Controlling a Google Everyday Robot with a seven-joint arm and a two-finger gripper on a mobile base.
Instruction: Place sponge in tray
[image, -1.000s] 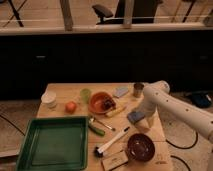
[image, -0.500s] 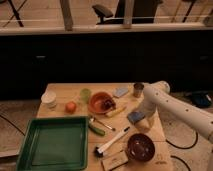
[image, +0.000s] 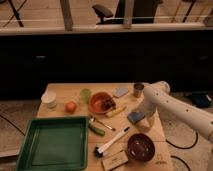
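Hovering low over the wooden table (image: 65, 93), the gripper (image: 141, 116) sits at the small slate-blue sponge (image: 135, 117); jaws' opening cannot be told. Large green plastic tray (image: 52, 145) lies well left.

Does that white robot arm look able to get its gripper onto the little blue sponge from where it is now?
Probably yes. The gripper is right at the sponge on the table's right side, with nothing between them. The green tray lies far to the left.

No text or labels can be read.
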